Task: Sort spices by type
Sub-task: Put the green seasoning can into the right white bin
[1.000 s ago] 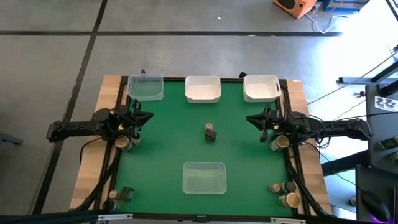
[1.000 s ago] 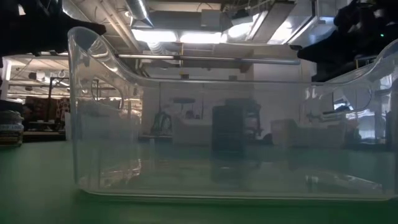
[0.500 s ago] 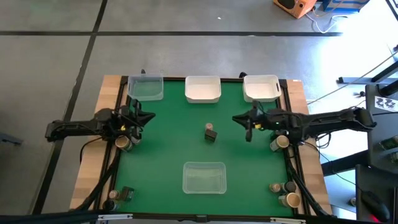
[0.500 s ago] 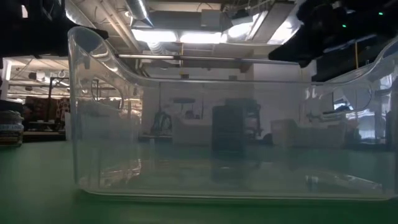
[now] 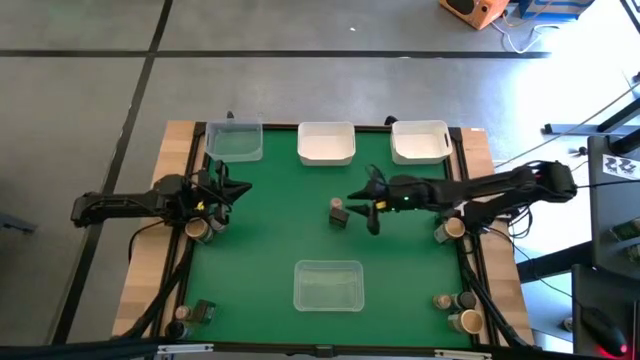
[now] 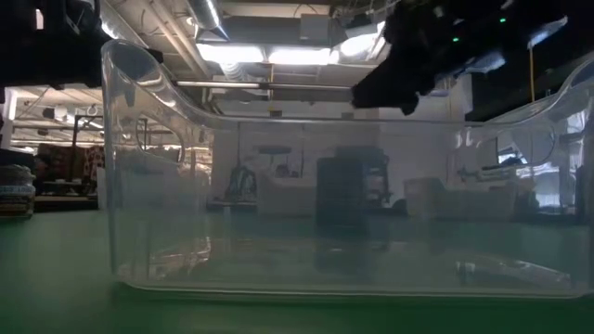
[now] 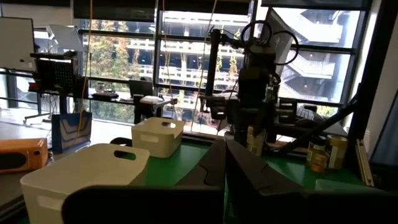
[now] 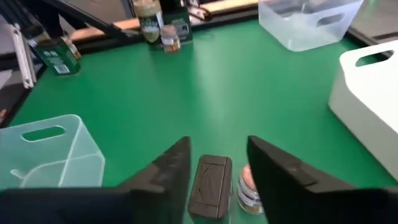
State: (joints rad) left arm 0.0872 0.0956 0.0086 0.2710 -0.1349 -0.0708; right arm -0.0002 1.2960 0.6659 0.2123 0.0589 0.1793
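Observation:
Two spices stand side by side at the middle of the green table: one with a pale pink top (image 5: 337, 205) (image 8: 248, 186) and one with a dark top (image 5: 341, 219) (image 8: 210, 178). My right gripper (image 5: 358, 208) (image 8: 217, 155) hangs open just right of them and above them, slanting down; in the right wrist view both show between its fingers, untouched. My left gripper (image 5: 238, 187) (image 7: 225, 163) waits shut at the table's left side, above the mat.
Along the far edge stand a clear tray (image 5: 235, 141) and two white trays (image 5: 326, 143) (image 5: 419, 141). Another clear tray (image 5: 328, 285) stands near the front. More jars stand at the left edge (image 5: 200, 228), the right edge (image 5: 447, 230) and both near corners (image 5: 455, 305).
My right gripper has reached from the table's right side toward the middle, up to the two spices, tipping its fingers downward, and has opened. The spices have stayed where they were.

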